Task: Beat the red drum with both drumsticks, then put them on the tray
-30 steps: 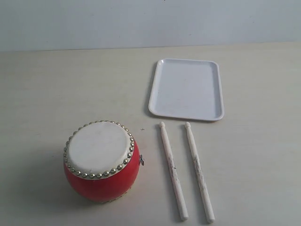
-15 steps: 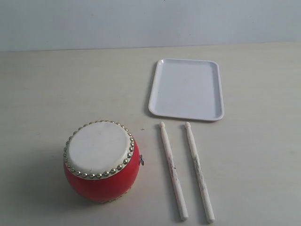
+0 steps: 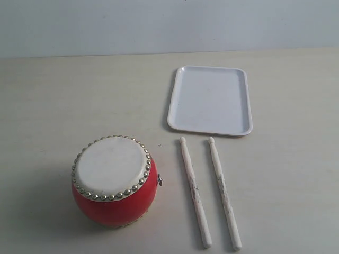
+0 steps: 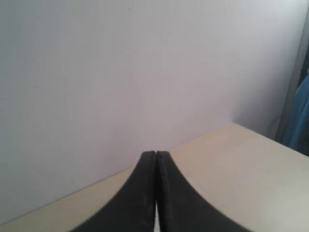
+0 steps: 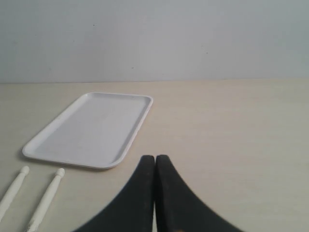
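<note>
Found left gripper (image 4: 156,153) and right gripper (image 5: 155,157) both with jaws pressed together, empty. Noted two slim pale wooden drumsticks (image 3: 195,193) lying side by side just off the near edge of the flat white rectangular plastic tray (image 3: 210,99), knobbed tips towards it; glossy red barrel drum (image 3: 114,180) off that tray's near left corner, apart. Judged rolling likely: round sticks, close together, easily nudged by a closing pinch.

Right wrist view: both drumsticks (image 5: 47,195) ran past the frame edge, showing only knobbed tips and short lengths. The right gripper (image 5: 155,157) and left gripper (image 4: 156,153) were cropped behind their fingertips. A blue shape (image 4: 300,121), cut by the left wrist view's edge, was unidentifiable. Exterior view, lower centre: the side ring (image 3: 159,180) of the red drum (image 3: 114,209) was too small to resolve.
</note>
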